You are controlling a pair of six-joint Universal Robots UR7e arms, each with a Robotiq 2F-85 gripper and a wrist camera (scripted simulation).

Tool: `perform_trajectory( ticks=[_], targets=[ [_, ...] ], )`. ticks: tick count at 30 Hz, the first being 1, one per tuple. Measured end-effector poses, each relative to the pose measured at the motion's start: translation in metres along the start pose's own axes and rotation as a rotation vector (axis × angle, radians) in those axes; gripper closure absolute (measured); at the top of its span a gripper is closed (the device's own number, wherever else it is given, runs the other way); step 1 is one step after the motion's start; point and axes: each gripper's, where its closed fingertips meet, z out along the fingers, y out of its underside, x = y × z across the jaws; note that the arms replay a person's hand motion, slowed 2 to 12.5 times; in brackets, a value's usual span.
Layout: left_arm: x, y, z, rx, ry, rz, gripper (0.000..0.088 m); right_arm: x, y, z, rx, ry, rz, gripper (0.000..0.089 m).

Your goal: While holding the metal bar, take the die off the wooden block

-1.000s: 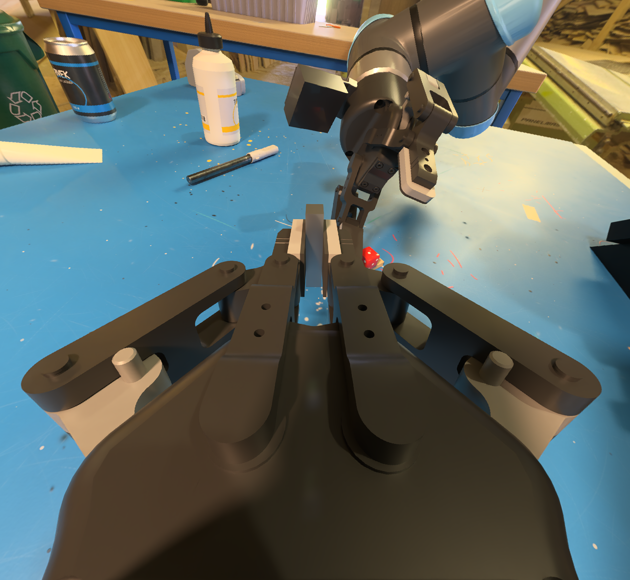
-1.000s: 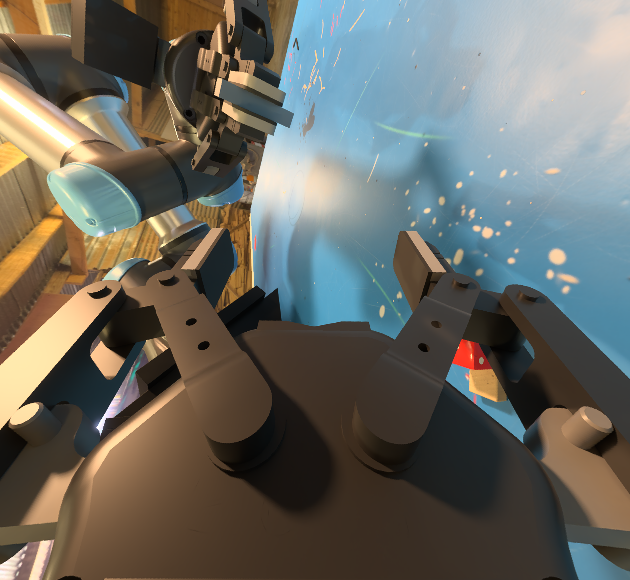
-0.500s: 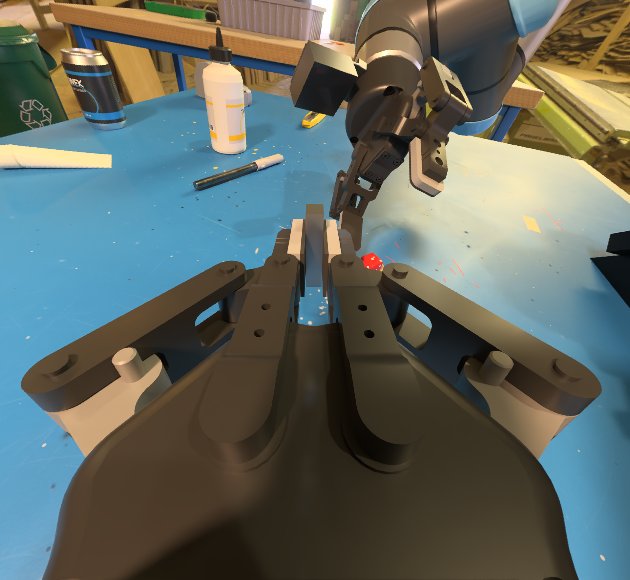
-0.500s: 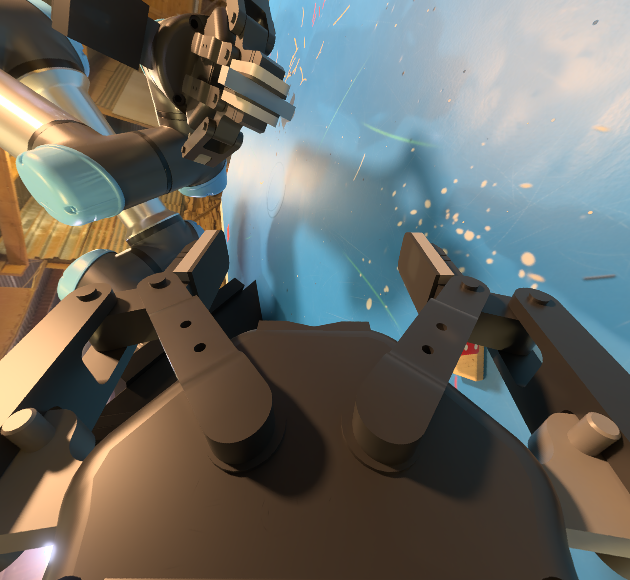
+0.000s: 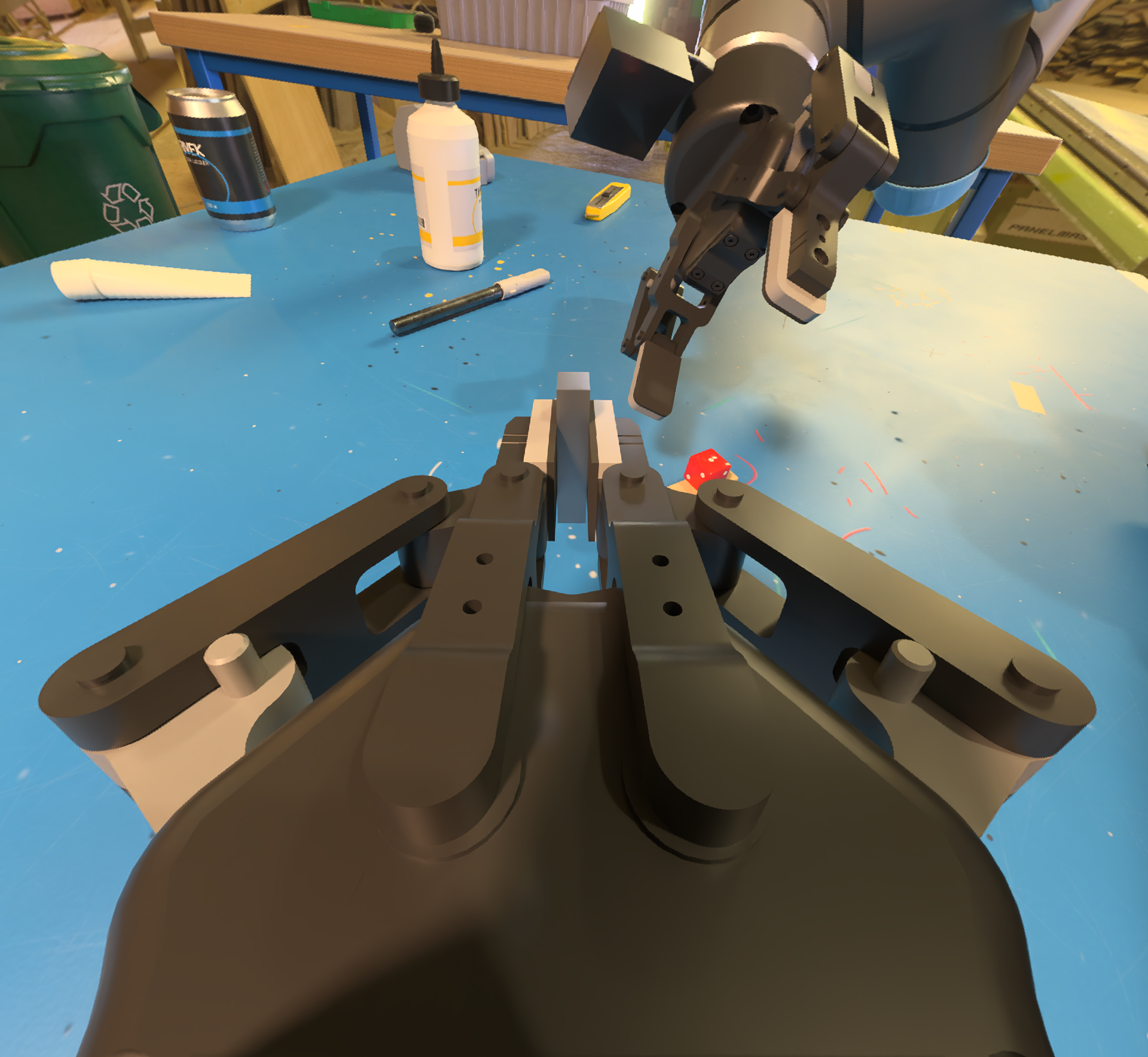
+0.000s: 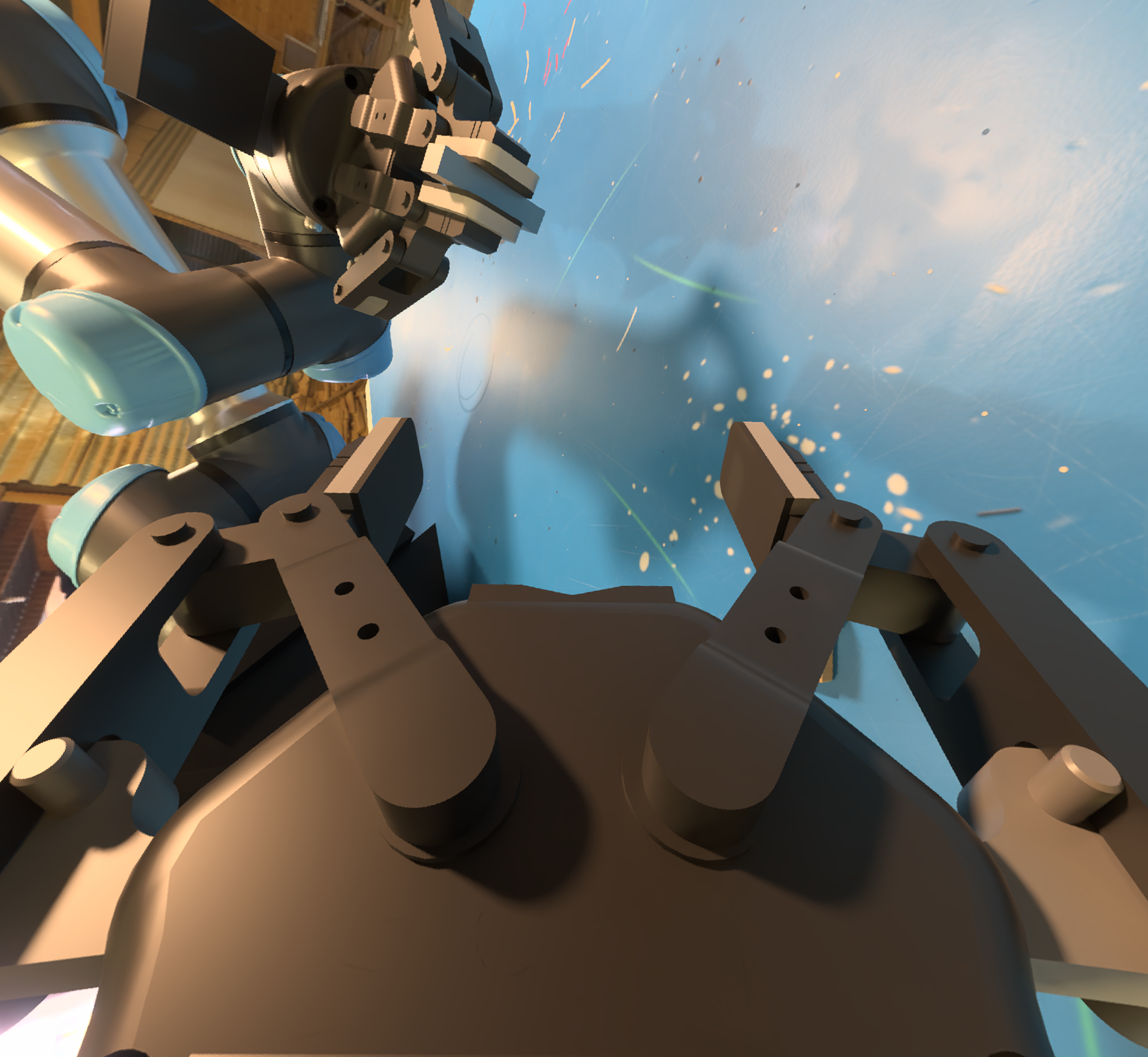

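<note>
My left gripper (image 5: 573,437) is shut on a grey metal bar (image 5: 573,406) that stands up between its pads, above the blue table (image 5: 186,468). A red die (image 5: 707,464) sits on a wooden block (image 5: 680,487) just right of my left fingers; only a sliver of the block shows. My right gripper (image 5: 724,338) hangs open and empty above and behind the die, apart from it. In the right wrist view the right gripper (image 6: 571,459) is open over bare table. The left gripper (image 6: 484,188) with the bar (image 6: 528,213) is at upper left. The die is hidden there, and a sliver of the block (image 6: 826,672) shows behind the right finger.
At the table's back stand a white glue bottle (image 5: 447,182) and a drink can (image 5: 220,157). A black marker (image 5: 469,300), a yellow utility knife (image 5: 607,200) and a white cone (image 5: 149,280) lie nearby. A green bin (image 5: 62,145) stands beyond the left edge.
My right gripper has risen and drawn back from the die, still open. In the right wrist view the die has slid out of sight behind the finger. The left gripper still holds the bar.
</note>
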Motion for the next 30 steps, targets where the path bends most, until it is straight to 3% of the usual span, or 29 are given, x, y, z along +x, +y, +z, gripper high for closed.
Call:
perform_trajectory(
  ticks=[7, 23, 30],
  targets=[
    [-0.004, 0.003, 0.001, -0.014, -0.022, -0.001, 0.0801, 0.002, -0.004, -0.003, 0.021, 0.025, -0.025, 0.0113],
    [-0.015, 0.004, -0.003, -0.024, -0.067, 0.011, 0.0801, 0.012, -0.006, -0.011, 0.077, 0.017, 0.003, 0.0198],
    [-0.019, 0.004, -0.005, -0.027, -0.085, 0.01, 0.0801, 0.022, -0.003, -0.016, 0.077, 0.064, -0.042, 0.0271]
  ],
)
